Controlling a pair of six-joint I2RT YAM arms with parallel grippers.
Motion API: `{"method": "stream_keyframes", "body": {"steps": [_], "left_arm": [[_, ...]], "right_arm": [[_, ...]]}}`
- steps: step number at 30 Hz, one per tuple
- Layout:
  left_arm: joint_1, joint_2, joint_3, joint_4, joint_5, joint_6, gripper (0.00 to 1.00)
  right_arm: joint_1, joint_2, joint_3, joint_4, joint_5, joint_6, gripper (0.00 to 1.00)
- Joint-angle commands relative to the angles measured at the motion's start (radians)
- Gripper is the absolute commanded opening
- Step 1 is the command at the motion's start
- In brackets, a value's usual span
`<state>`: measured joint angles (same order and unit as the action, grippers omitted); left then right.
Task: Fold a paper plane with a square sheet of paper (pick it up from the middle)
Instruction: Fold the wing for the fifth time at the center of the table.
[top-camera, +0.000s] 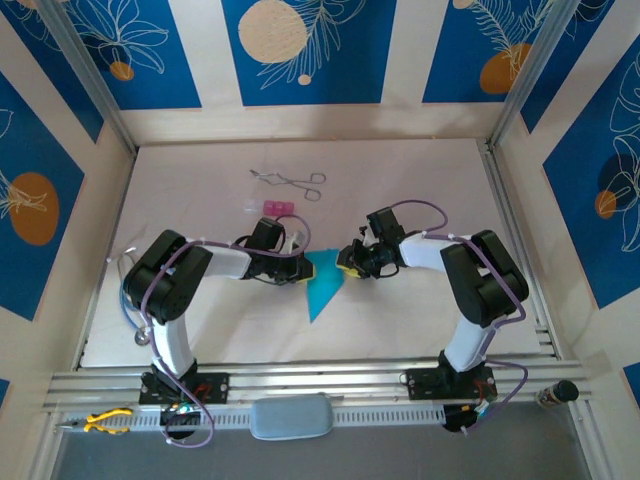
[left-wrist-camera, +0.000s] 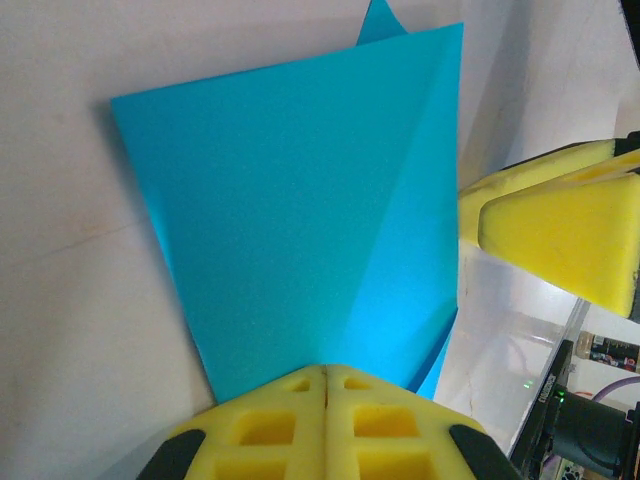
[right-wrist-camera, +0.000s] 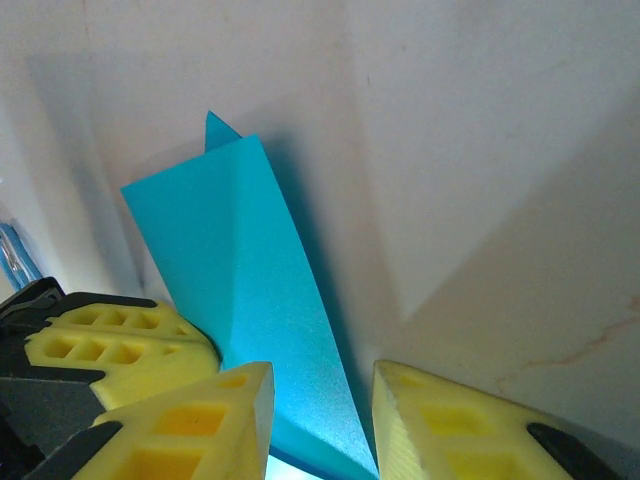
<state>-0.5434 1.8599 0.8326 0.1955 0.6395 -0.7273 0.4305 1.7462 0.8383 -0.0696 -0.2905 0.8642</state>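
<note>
The cyan-blue sheet of paper (top-camera: 323, 283) lies folded into a pointed wedge on the white table, its tip toward the near edge. In the left wrist view the paper (left-wrist-camera: 300, 220) shows a diagonal crease, and a flap stands raised along its right side. My left gripper (left-wrist-camera: 326, 368) is shut, its tips at the paper's wide far end; I cannot tell whether paper is pinched. My right gripper (right-wrist-camera: 322, 385) is open, straddling the raised edge of the paper (right-wrist-camera: 230, 250). The two grippers meet over the sheet: left (top-camera: 300, 263), right (top-camera: 347, 263).
Metal forceps (top-camera: 290, 181) and a small pink block (top-camera: 277, 207) lie farther back on the table. Yellow-handled pliers (top-camera: 105, 420) and a grey pad (top-camera: 291, 416) rest on the near rail. Patterned walls close in the table on three sides.
</note>
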Motion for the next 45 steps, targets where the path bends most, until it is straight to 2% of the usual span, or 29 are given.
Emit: {"method": "stream_keyframes", "body": {"steps": [1, 5, 11, 21, 32, 45], "left_arm": [[0.013, -0.022, -0.021, -0.030, 0.007, 0.003, 0.04], [0.013, -0.018, -0.020, -0.027, 0.010, 0.000, 0.04], [0.015, -0.021, -0.017, -0.028, 0.010, -0.001, 0.03], [0.018, -0.016, -0.011, -0.028, 0.013, -0.003, 0.03], [0.020, -0.019, -0.024, -0.015, 0.016, -0.007, 0.03], [0.020, -0.028, -0.016, -0.002, 0.036, -0.015, 0.04]], "right_arm": [[-0.001, 0.010, 0.005, -0.020, -0.036, -0.019, 0.32], [0.002, 0.022, 0.009, 0.010, -0.095, -0.024, 0.31], [-0.007, 0.008, -0.001, 0.030, -0.105, -0.025, 0.30], [-0.016, 0.002, -0.044, 0.125, -0.189, 0.015, 0.30], [-0.014, -0.024, -0.080, 0.149, -0.212, 0.023, 0.31], [-0.024, 0.056, -0.002, 0.117, -0.219, -0.014, 0.21]]}}
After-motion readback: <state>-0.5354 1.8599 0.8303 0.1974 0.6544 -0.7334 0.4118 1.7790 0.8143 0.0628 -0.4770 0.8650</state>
